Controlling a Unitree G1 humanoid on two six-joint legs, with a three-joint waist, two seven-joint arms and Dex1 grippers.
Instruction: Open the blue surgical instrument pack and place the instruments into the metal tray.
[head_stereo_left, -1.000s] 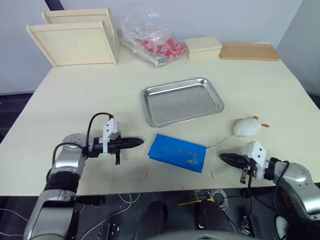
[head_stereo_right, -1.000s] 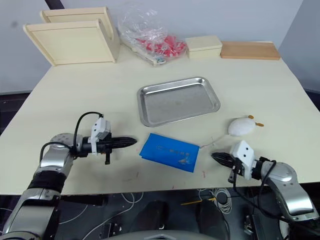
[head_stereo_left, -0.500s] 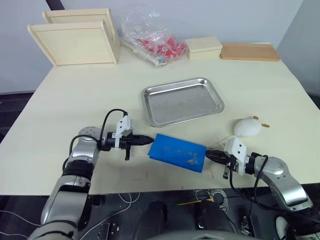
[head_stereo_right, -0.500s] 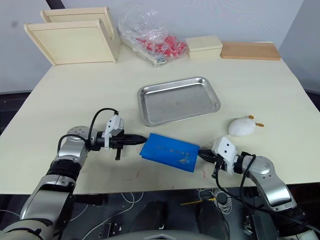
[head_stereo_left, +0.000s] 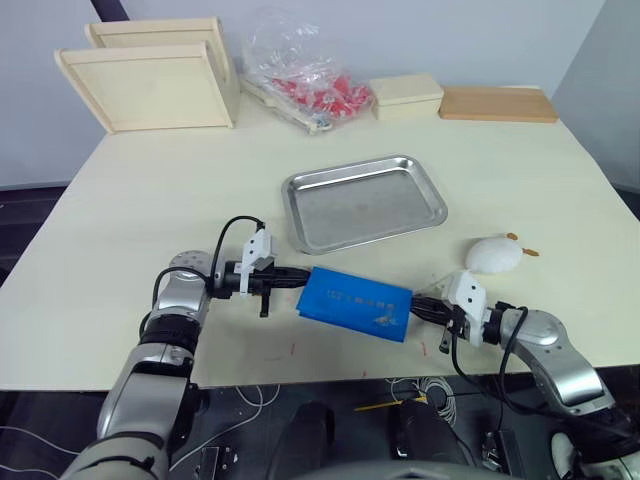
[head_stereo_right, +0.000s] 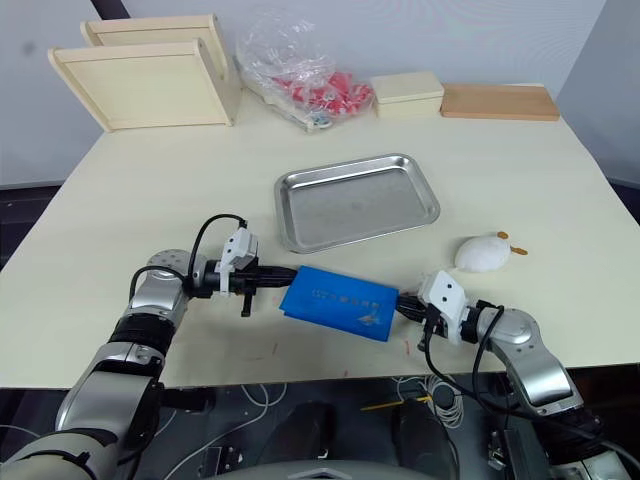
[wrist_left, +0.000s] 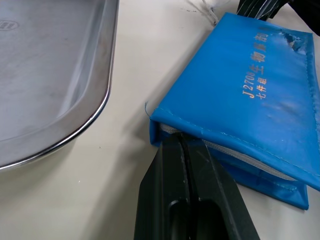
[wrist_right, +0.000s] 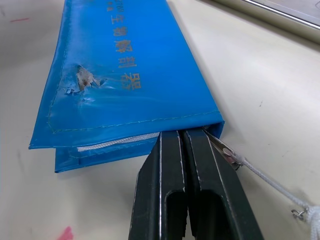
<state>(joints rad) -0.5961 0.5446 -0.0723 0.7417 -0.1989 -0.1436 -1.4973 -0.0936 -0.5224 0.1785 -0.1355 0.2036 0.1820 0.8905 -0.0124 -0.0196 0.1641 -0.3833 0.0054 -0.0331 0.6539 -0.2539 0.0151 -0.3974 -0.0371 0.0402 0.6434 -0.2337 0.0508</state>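
Observation:
The blue surgical instrument pack (head_stereo_left: 355, 302) lies shut and flat on the table, just in front of the metal tray (head_stereo_left: 365, 203), whose inside is bare. My left gripper (head_stereo_left: 300, 284) is shut, its tips pressed into the pack's left edge under the top flap (wrist_left: 235, 85). At the pack's right edge my right gripper (head_stereo_left: 415, 305) is shut too, its tips (wrist_right: 182, 134) touching the corner beside a white lining strip. The instruments are hidden. The tray's rim (wrist_left: 95, 107) lies close beside the pack.
Pale wooden boxes (head_stereo_left: 150, 85) stand at the back left, then a clear bag of red items (head_stereo_left: 305, 80), a small pale box (head_stereo_left: 407, 95) and a flat wooden board (head_stereo_left: 498, 102). A white lump (head_stereo_left: 493, 255) with a string lies near my right gripper.
Both grippers have come inward along the table from either side and now touch the pack's two short edges. The pack and tray have not moved.

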